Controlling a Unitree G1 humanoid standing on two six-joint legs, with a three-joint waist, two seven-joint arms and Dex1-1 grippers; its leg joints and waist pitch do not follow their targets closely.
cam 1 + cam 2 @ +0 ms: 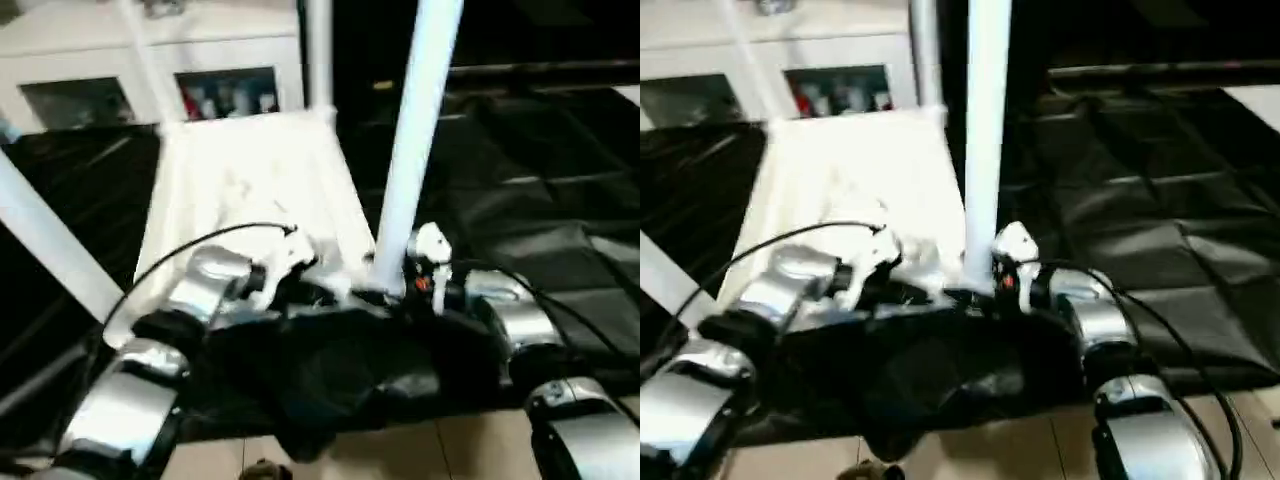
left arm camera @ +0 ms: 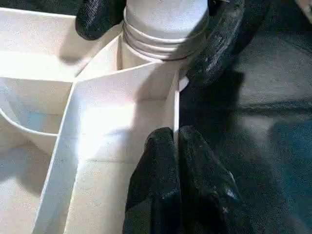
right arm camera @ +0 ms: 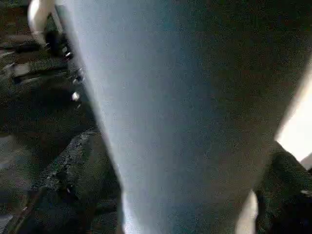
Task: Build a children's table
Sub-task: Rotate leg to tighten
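While upturned, the children's table has its rim between the left jaws.

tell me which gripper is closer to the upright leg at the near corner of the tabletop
Right. The right gripper straddles the base of the upright leg; the left gripper pinches the tabletop rim beside that corner.

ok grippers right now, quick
left gripper: closed, pinching the tabletop rim
right gripper: at the leg base, grip cannot be told
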